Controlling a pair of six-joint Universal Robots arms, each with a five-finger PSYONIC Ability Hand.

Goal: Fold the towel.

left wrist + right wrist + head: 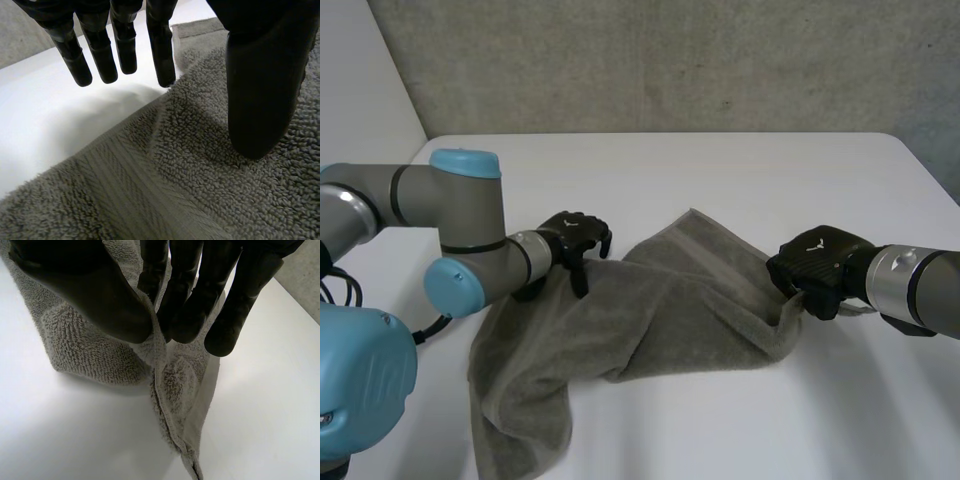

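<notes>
A grey towel [650, 320] lies crumpled across the middle of the white table [720, 170], its near left part hanging toward the front. My left hand [575, 240] is down at the towel's left edge; in the left wrist view its fingers [102, 55] point straight at the hem and the thumb [260, 90] stands apart over the pile [210, 165], holding nothing. My right hand [815, 268] is at the towel's right edge. In the right wrist view its fingers [195, 305] and thumb pinch a fold of the towel [170, 380], which hangs below them.
A grey wall [670, 60] runs behind the table. Bare table surface lies beyond the towel and to its right. My left arm [450, 230] reaches in low over the table's left side.
</notes>
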